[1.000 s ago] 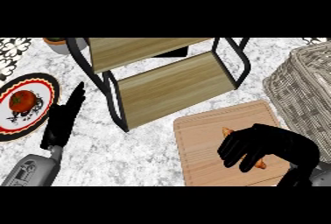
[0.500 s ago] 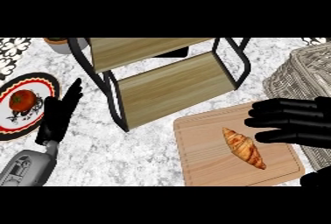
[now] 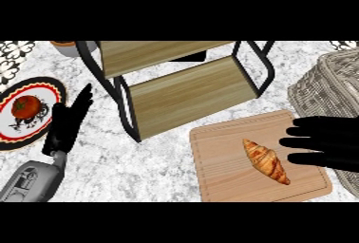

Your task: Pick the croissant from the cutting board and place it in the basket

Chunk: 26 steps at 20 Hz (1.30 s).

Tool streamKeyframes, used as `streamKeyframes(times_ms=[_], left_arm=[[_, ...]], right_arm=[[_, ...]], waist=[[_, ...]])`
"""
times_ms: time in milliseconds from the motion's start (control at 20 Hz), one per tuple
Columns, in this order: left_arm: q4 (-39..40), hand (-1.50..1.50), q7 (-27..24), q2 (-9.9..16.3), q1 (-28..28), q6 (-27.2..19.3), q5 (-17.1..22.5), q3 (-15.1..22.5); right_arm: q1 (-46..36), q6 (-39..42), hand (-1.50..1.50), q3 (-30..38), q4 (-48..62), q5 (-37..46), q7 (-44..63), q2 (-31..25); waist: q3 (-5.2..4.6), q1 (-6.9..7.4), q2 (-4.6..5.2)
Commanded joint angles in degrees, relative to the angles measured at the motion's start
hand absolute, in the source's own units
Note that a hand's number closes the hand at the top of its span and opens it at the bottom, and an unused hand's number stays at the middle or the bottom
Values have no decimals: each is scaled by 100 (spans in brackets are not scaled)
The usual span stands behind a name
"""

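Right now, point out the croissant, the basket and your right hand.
croissant (image 3: 266, 161), head view, middle of its body.
basket (image 3: 324, 85), head view, woven side wall.
right hand (image 3: 335, 147), head view, back of the hand.

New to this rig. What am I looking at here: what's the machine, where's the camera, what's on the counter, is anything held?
It is a humanoid robot at a kitchen counter, seen from its head, looking steeply down. The black left hand rests open on the white marbled counter. The black right hand, fingers straight, hovers at the right edge of the light wooden cutting board, holding nothing. The golden-brown croissant lies on that board. The grey wicker basket stands at the right. Also there: a black-framed wooden two-tier shelf and a red-rimmed plate bearing a tomato.
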<state>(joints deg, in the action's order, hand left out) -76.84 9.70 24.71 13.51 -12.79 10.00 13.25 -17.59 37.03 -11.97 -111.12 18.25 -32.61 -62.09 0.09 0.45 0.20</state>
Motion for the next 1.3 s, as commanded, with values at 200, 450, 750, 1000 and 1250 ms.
streamKeyframes(times_ms=[200,450,750,1000,1250], left_arm=[[27,0,47,-94,52,14,-166,-101],[64,0,139,-286,190,52,-338,-74],[31,0,183,-244,147,305,-298,-359],[-65,0,-95,-352,-198,308,-488,-363],[141,0,-92,-321,-115,523,-403,-601]], right_arm=[[35,-80,-150,-323,937,598,-1659,-477],[-139,-696,-150,-574,1617,826,-1698,109],[-137,-1258,-150,-904,2018,1356,-1745,672],[-403,-852,-150,-1014,2171,1384,-1591,784],[-205,-1729,-150,-1427,3077,2092,-2063,1233]], waist=[[-4,11,0],[-6,20,5],[-6,6,-7],[-10,13,-12],[-6,26,1]])
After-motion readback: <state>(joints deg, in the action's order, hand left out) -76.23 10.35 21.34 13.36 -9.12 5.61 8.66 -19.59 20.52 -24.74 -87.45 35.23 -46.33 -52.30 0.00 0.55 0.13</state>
